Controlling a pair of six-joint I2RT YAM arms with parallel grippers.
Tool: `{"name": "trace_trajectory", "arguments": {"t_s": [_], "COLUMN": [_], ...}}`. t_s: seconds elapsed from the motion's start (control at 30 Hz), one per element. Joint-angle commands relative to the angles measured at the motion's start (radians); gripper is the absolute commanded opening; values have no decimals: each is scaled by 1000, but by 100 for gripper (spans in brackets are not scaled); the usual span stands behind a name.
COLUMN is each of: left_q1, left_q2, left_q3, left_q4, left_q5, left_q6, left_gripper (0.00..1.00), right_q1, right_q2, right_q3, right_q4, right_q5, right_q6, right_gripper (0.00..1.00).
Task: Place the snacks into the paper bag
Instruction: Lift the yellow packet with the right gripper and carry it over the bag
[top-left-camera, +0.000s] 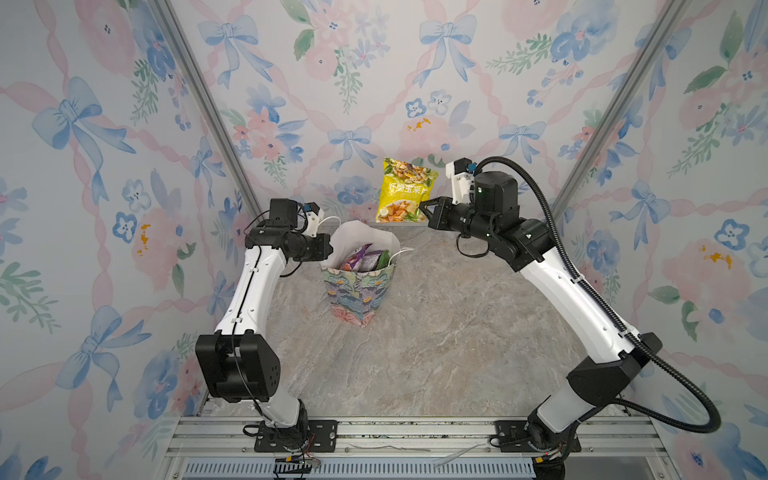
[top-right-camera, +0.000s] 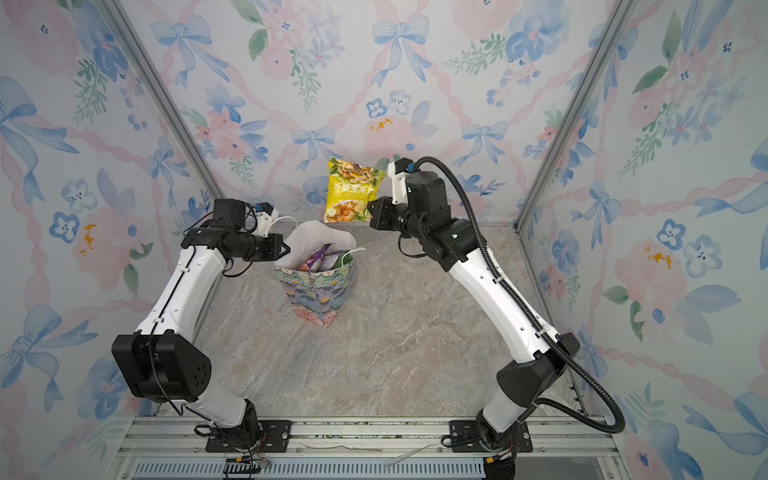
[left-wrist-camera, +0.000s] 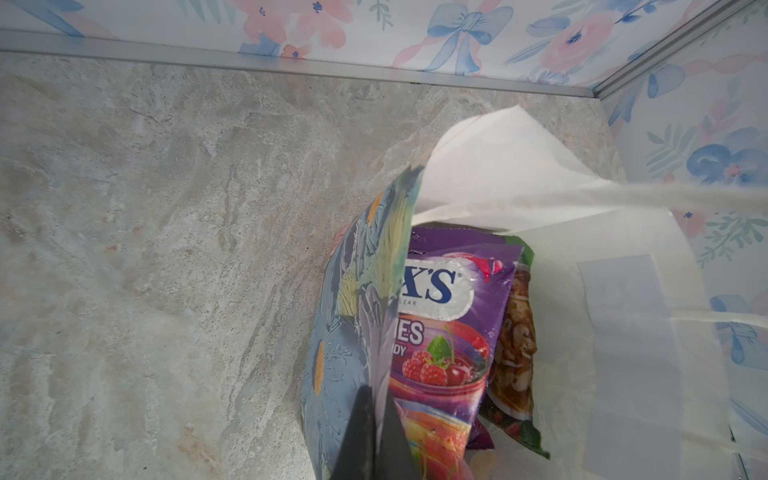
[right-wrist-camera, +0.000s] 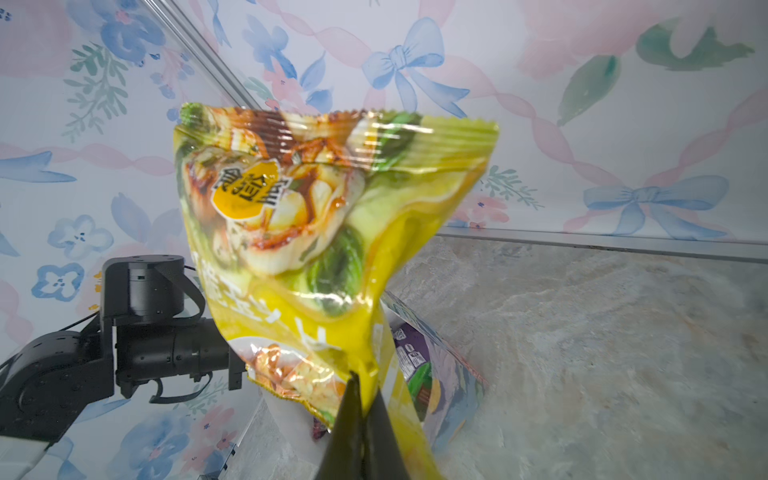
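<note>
Now mid-transfer, holding the yellow snack (top-left-camera: 407, 191) aloft, far-right of the paper bag (top-left-camera: 359, 291), pinched in the right hand (top-left-camera: 424, 206), with the left hand (top-left-camera: 331, 251) clamping the bag's left rim; next probably needs a swing left over the mouth, then release.

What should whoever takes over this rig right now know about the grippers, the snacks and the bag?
Left gripper: shut on the paper bag, on its side wall near the rim.
Right gripper: shut on a lower corner of the yellow packet, holding it in the air beyond the bag.
Done: a purple packet and others are inside the bag.
Left: put the yellow packet in; no other packet shows outside.
</note>
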Motion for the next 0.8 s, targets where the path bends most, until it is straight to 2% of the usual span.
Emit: {"name": "trace_trajectory", "arguments": {"t_s": [0.0,0.13,0.23,0.47,0.77], "left_q1": [11,11,11,13,15], "left_q2": [-12,-10,-13,-14,-20], "left_q3": [-15,-17,-14,-18,-17], "left_q4": [-20,-21,-21,-20,-20], "left_q5": [-12,-13,-13,-16,-14], "left_q6": [1,0,1,2,1], "left_gripper": [0,0,0,0,0], "right_q1": [52,120,152,177,178], "right_q2": [95,205,251,218,172], "right_q3": [86,219,249,94,-28], "right_q4": [-37,-68,-59,66,96], "right_q5": [45,92,137,232,285], "right_q6": [-17,-34,-35,-7,4], "right_gripper": [0,0,0,0,0]}}
